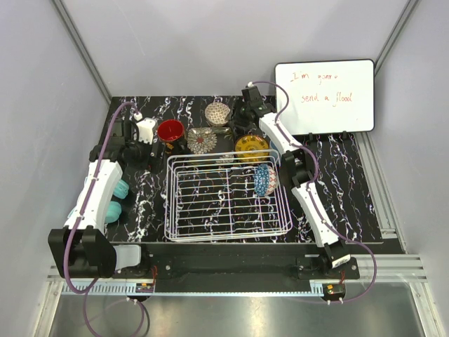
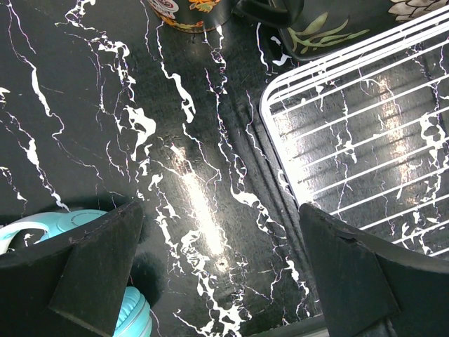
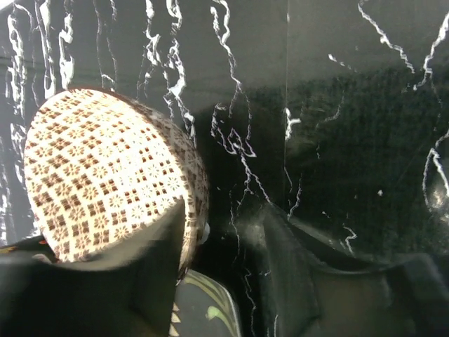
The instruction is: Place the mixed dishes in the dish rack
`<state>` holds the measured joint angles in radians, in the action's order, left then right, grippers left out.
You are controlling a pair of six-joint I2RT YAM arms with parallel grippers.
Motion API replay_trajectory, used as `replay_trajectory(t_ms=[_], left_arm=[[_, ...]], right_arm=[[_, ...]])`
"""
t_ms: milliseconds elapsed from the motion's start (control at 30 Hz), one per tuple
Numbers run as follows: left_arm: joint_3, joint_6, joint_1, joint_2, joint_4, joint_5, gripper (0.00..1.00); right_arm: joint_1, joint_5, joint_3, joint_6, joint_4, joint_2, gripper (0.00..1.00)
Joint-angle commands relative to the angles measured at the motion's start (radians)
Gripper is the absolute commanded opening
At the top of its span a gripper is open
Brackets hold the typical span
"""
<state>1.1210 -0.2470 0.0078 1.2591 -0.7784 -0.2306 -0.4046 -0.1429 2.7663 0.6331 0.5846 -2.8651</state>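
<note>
The white wire dish rack [image 1: 228, 217] sits mid-table with a blue patterned bowl [image 1: 265, 179] on edge inside its right end. Behind it stand a yellow plate [image 1: 251, 147], a floral saucer [image 1: 202, 140], a red mug [image 1: 170, 130] and a beige-brown bowl [image 1: 217, 112]. My right gripper [image 1: 236, 118] straddles that bowl's rim [image 3: 189, 182]. One finger [image 3: 140, 267] is over the bowl's inside and the other [image 3: 295, 260] is outside, a gap still showing. My left gripper [image 2: 221, 232] hangs wide open over bare table beside the rack's corner [image 2: 273, 105].
Two teal rounded objects [image 1: 118, 189] lie at the left edge, one close to my left finger [image 2: 133, 316]. A whiteboard [image 1: 324, 95] leans at the back right. The mug and the floral saucer [image 2: 186, 14] lie ahead of the left gripper.
</note>
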Motion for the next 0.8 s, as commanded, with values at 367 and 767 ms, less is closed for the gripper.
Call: replay_trajectory(t_ms=[367,767], left_arm=[[0.043,0.008,-0.002,0.006,-0.016,0.008,0.97],[0.022,0.009,0.004,0.013,0.01,-0.018,0.97]], right_arm=[[0.013,0.078,-0.002,-0.035,-0.088,0.058,0.15],[0.024,0.215,-0.149,-0.151,-0.046,0.199,0.02]])
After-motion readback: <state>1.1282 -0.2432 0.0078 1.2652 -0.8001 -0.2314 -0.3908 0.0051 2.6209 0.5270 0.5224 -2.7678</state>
